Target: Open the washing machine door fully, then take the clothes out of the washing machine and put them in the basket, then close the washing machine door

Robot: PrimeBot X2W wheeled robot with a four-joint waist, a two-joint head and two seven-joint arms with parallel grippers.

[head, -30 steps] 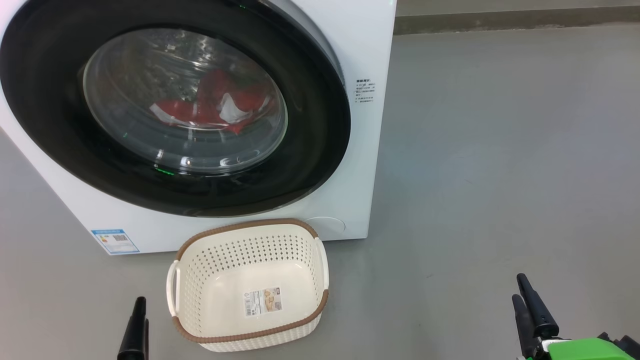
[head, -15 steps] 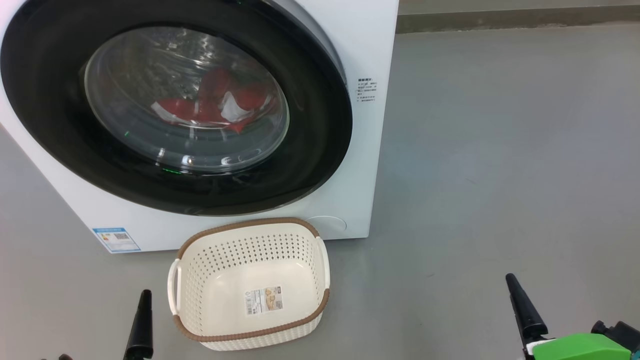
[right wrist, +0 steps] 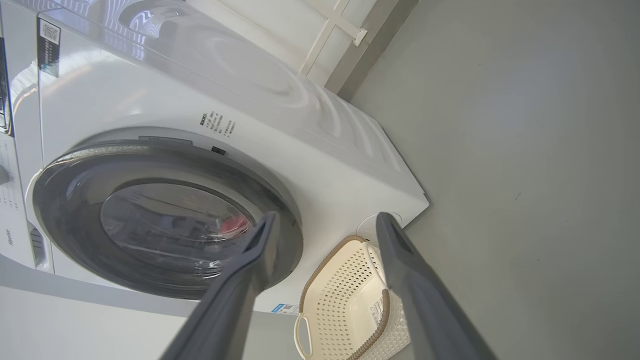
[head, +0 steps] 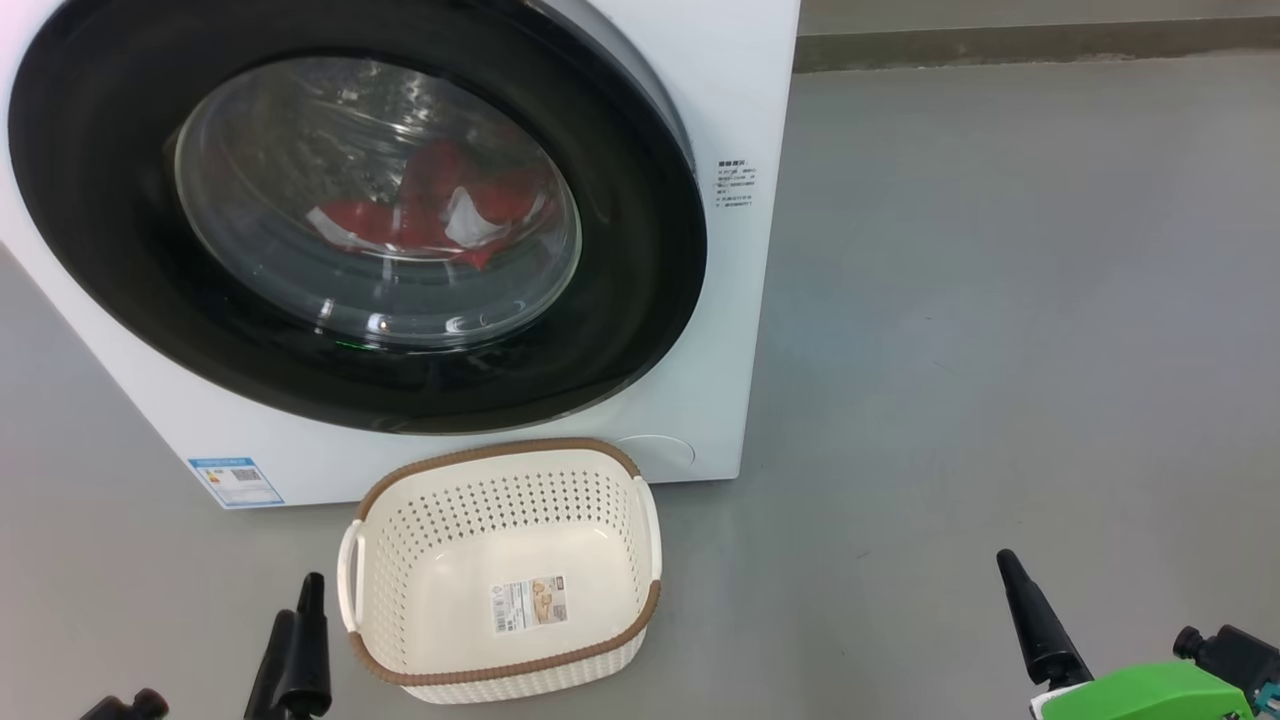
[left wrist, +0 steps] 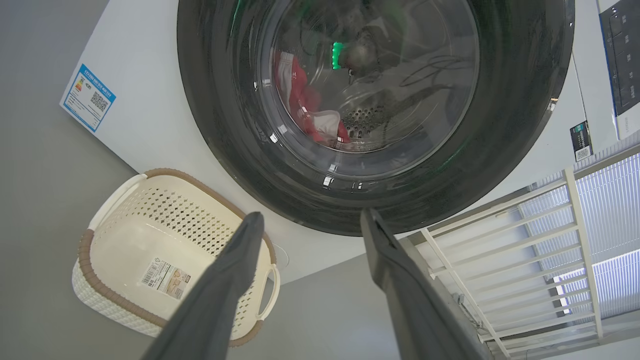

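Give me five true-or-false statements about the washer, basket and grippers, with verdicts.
1. The basket holds no clothes. True.
2. The door is swung wide open. False: it covers the drum opening.
3. The red clothes lie on the floor. False: they are inside the washing machine, behind the door's glass.
4. The left gripper and right gripper are both open and empty. True.
5. The basket sits on top of the washing machine. False: it stands on the floor in front of it.

The washing machine [head: 745, 90] is white, its door [head: 640, 300] rim black, the clothes [head: 430, 205] red-and-white, the basket [head: 500, 452] cream, brown-rimmed.
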